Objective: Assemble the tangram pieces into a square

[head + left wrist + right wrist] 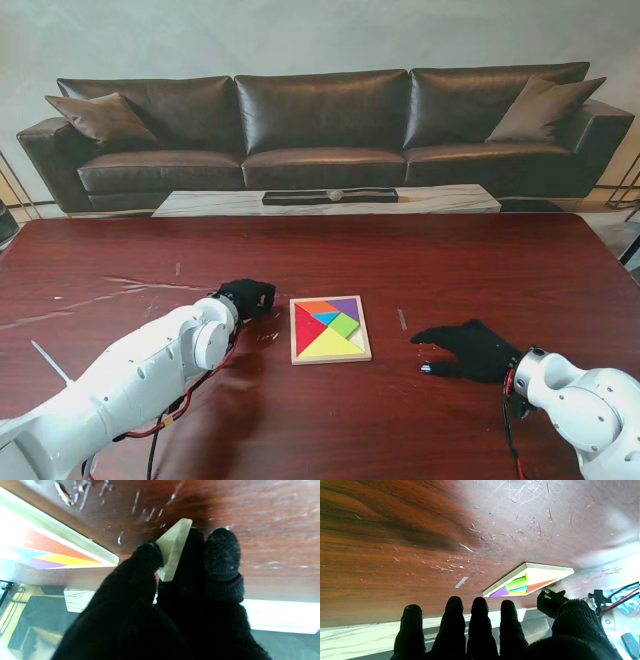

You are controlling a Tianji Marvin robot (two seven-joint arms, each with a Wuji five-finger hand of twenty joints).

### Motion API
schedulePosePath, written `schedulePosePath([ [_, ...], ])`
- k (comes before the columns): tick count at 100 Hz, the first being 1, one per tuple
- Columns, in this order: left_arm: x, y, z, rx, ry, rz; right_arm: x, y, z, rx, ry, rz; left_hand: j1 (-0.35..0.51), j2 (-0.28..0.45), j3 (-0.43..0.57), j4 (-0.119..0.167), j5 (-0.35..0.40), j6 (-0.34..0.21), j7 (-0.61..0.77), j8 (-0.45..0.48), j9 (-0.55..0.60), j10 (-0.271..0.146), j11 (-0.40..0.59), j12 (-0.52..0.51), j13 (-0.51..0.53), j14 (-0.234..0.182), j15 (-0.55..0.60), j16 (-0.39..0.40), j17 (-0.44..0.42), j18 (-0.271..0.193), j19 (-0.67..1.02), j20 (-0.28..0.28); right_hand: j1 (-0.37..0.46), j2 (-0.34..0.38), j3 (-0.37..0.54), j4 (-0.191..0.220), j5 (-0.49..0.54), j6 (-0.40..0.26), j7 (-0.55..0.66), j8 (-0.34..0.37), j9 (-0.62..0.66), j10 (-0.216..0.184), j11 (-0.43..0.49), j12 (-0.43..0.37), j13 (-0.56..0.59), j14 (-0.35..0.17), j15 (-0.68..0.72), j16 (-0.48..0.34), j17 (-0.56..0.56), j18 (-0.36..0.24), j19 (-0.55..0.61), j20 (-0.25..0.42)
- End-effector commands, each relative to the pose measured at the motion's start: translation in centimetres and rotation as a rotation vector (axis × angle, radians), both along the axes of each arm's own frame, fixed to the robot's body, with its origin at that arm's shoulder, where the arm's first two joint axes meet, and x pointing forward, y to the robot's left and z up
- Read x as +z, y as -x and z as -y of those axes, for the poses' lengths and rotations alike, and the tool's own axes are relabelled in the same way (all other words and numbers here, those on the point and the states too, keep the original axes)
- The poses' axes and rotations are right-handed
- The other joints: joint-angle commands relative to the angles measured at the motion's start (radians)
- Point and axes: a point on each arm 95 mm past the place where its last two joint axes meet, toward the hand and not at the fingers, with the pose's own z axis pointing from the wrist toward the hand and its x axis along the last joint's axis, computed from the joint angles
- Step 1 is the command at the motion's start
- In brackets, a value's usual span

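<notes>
**Last tangram piece pinched on edge, just left of the tray**

In the middle of the stand view a wooden tray (pixel 330 357) sits on the dark red bench (pixel 480 270), holding coloured tangram pieces (pixel 328 326) that already form most of a square. Left of the tray in that frame, the left robot hand (pixel 247 297), in a black glove, is clamped on a pale wooden piece (pixel 173 548); the wrist view shows it held edge-on between fingertips (pixel 147 555), its tip close to or touching the bench.

At lower right of the stand frame the right robot hand (pixel 468 350) hovers with its fingers spread, holding nothing, well apart from the tray.

The grip looks thin. I judge the piece could twist or slip out during the carry, or catch on the tray's raised rim and nudge the seated pieces out of line. I can see the gap that remains, at the tray's right edge.
</notes>
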Motion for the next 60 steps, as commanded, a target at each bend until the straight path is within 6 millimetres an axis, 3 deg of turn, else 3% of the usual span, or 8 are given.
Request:
schedulePosePath([
  [1,0.2,0.2,0.7,-0.007,0.015,0.001,-0.3,0.2,-0.2,0.006,0.003,-0.006,0.044,-0.019,0.08,-0.003,0.0,0.007,0.009,-0.019,0.049,-0.005,0.011,-0.02,0.045,0.033,0.015,0.007,0.015,-0.035,0.031,0.001,0.012,0.028,0.007,0.024,-0.031,-0.013,-0.007,0.004,0.007,-0.012,-0.004,-0.003,0.003,-0.019,-0.004,0.006,-0.016,0.01,-0.008,-0.02],
  [47,2.4,0.8,2.8,0.08,0.206,0.005,-0.3,0.2,-0.2,0.003,0.003,-0.008,0.05,-0.012,0.094,-0.009,0.016,0.042,-0.009,-0.037,0.047,0.025,0.009,-0.015,0.046,0.048,0.018,0.02,0.016,-0.022,0.047,0.001,0.01,0.028,0.005,0.023,-0.031,-0.012,-0.008,0.004,0.008,-0.009,-0.004,-0.003,0.0,-0.017,-0.006,0.005,-0.016,0.009,-0.009,-0.019],
  [60,2.7,1.8,4.6,0.062,0.286,-0.041,-0.3,0.1,-0.3,0.004,0.003,-0.006,0.09,0.019,0.016,0.009,0.009,0.068,-0.032,-0.029,0.032,0.037,0.008,-0.01,0.034,0.051,0.015,0.028,0.014,-0.02,0.038,-0.013,0.009,0.029,0.005,0.023,-0.031,-0.012,-0.008,0.004,0.008,-0.009,-0.004,-0.003,0.0,-0.018,-0.006,0.006,-0.017,0.01,-0.01,-0.019],
])
